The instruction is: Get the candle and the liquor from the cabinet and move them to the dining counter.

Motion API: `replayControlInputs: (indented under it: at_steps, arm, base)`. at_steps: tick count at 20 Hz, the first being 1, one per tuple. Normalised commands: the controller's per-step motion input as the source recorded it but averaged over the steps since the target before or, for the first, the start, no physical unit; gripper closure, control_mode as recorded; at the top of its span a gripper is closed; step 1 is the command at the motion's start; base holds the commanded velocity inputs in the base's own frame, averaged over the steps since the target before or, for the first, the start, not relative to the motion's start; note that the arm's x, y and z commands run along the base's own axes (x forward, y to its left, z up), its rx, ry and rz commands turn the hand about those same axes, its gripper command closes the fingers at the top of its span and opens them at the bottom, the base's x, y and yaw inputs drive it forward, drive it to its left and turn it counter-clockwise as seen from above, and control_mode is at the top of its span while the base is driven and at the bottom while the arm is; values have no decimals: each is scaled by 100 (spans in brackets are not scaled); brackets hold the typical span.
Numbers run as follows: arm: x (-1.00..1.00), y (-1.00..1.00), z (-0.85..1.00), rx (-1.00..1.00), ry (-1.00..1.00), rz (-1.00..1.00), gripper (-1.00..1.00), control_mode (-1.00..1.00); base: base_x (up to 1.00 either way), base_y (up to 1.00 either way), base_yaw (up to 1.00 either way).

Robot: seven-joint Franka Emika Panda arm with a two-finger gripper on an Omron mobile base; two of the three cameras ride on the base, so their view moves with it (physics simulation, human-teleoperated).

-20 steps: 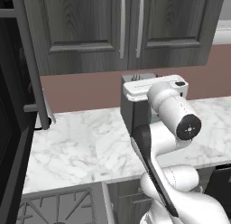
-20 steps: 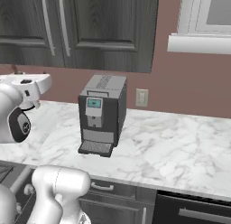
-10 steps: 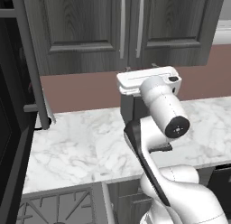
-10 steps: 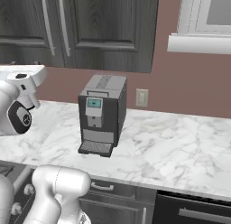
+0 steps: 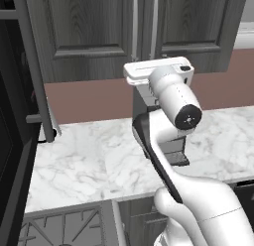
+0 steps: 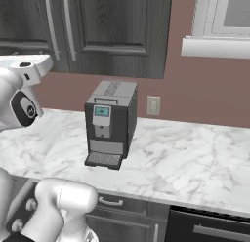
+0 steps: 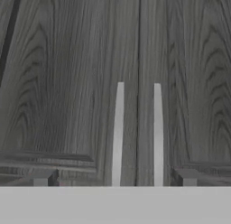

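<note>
Cabinet point(image 5: 144, 27) doors, two, are closed; two silver handles point(image 7: 119, 133) run vertically beside the centre seam. Gripper point(image 7: 115, 178), facing them, is spread wide, holding nothing.

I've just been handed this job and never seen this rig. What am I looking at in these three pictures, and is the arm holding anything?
The white jointed machine is a robot arm on a base that can drive. Two pictures come from cameras on that base, behind the arm to its left and right. The third looks out from the hand itself.

The arm is raised toward the dark grey wall cabinet, whose double doors are shut. The hand view faces the two silver bar handles straight on.

Below runs a marble worktop with a coffee machine on it. The gripper is open and holds nothing; its tips barely peek up at the bottom of the hand view.
</note>
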Motion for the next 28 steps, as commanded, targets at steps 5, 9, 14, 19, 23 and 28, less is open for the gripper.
replayControlInputs:
  at_steps: [5,9,14,19,23,28]
  arm:
    - [41,0,26,0,0,0,-100,-100]
    - [41,0,21,0,0,0,-100,-100]
    - [45,0,5,0,0,0,-100,-100]
    - [39,0,0,0,0,0,-100,-100]
    - [36,0,0,0,0,0,-100,-100]
    - [17,4,0,0,0,1,-100,-100]
  base:
    - [0,0,0]
    - [0,0,0]
    - [0,0,0]
    - [0,0,0]
    - [0,0,0]
    - [0,0,0]
